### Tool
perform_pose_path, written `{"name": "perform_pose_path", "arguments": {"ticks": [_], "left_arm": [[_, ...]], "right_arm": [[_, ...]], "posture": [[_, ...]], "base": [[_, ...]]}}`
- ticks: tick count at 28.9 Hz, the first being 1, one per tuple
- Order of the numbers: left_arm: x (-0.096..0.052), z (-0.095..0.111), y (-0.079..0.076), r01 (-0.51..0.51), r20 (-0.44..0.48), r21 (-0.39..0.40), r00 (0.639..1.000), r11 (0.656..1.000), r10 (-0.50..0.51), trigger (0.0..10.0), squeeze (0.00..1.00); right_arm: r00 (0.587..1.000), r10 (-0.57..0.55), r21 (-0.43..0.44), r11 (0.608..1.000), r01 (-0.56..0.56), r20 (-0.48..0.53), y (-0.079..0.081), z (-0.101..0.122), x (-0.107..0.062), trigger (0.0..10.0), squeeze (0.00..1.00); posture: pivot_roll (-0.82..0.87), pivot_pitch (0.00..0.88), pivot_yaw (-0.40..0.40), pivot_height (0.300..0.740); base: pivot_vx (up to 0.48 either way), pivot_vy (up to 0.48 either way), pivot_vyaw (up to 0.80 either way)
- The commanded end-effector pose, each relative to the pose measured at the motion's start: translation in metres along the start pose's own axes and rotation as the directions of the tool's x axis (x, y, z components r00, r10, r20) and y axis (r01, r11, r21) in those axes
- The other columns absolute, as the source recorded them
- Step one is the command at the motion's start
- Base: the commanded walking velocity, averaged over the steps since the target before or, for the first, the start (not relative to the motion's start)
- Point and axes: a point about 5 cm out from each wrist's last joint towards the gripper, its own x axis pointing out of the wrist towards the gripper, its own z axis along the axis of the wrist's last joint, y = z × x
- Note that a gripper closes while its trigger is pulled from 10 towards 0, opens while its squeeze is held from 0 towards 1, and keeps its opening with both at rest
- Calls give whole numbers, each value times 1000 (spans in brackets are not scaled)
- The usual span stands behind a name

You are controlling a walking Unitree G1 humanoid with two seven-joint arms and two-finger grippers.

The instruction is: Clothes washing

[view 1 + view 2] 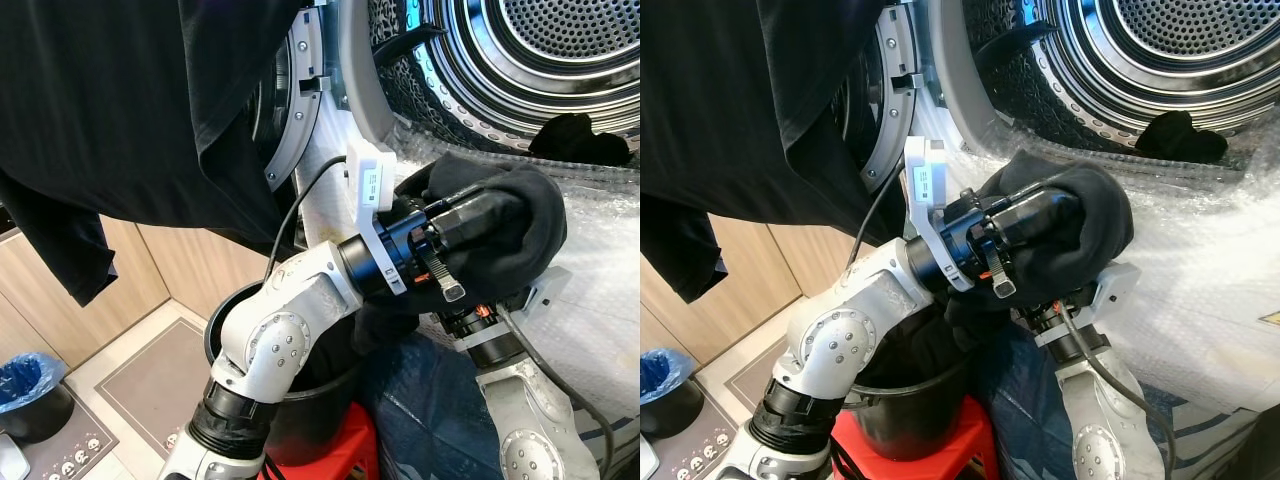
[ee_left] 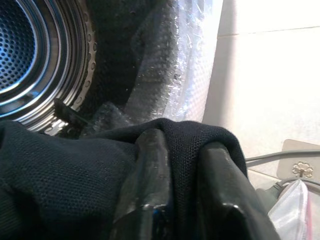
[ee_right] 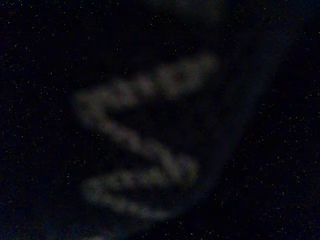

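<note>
A dark cloth point(image 2: 75, 175) is pinched in the left gripper point(image 2: 185, 190), and the washer drum point(image 1: 540, 60) is just ahead and above.

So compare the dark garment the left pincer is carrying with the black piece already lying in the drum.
The carried garment is bundled over the left pincer, outside the washer; the black piece in the drum lies loose at the drum's front edge. The carried garment looks bulkier, and the piece in the drum shows as a smaller, flatter heap. Both are dark fabric.
</note>
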Motion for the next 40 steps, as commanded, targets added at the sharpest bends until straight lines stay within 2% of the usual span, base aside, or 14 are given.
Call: {"name": "perform_pose_path", "arguments": {"ticks": [1, 21, 23, 24, 25, 26, 31, 33, 35, 40], "left_arm": [[1, 2, -5, 23, -3, 4, 1000, 1000, -23, 10000, 1000], [-1, 5, -12, 49, -3, -5, 999, 999, -49, 10000, 1000], [-5, 5, -14, 81, -61, 28, 995, 996, -80, 10000, 1000], [-10, 2, -15, 110, -131, 97, 987, 989, -97, 10000, 1000], [-10, 2, -15, 110, -131, 97, 987, 989, -97, 10000, 1000], [-14, 0, -16, 125, -178, 137, 979, 983, -100, 10000, 1000], [-24, 2, -17, 147, -245, 205, 965, 968, -95, 10000, 1000], [-31, 1, -17, 169, -315, 278, 946, 946, -77, 10000, 1000], [-34, 1, -16, 173, -346, 313, 936, 934, -58, 10000, 1000], [-40, 5, -15, 185, -389, 368, 921, 911, -30, 10000, 1000]], "right_arm": [[999, 46, 6, 999, -46, 29, 8, 5, 5, 0, 0], [993, 8, -2, 1000, -7, 120, 2, 13, 14, 0, 0], [988, 13, 22, 1000, -17, 156, 2, 15, 15, 0, 0], [985, 21, 33, 999, -27, 170, 3, 16, 15, 0, 0], [985, 21, 33, 999, -27, 170, 3, 16, 15, 0, 0], [984, 26, 35, 999, -32, 175, 3, 17, 16, 0, 0], [982, 43, 30, 998, -49, 185, 2, 20, 16, 0, 0], [981, 68, 32, 997, -76, 183, 3, 21, 15, 0, 0], [980, 89, 37, 995, -97, 176, 3, 21, 15, 0, 0], [978, 123, 57, 989, -134, 167, 5, 20, 15, 0, 0]], "posture": [[-103, 0, 100, 740], [-83, 0, 102, 740], [-79, 0, 106, 740], [-80, 0, 108, 740], [-80, 0, 108, 740], [-80, 0, 109, 740], [-81, 0, 113, 740], [-77, 0, 113, 740], [-76, 0, 112, 740], [-68, 0, 107, 740]], "base": [[0, 0, 0], [0, 0, 0], [0, 0, 0], [0, 0, 0], [0, 0, 0], [0, 0, 0], [0, 0, 0], [0, 0, 0], [0, 0, 0], [0, 0, 0]]}}
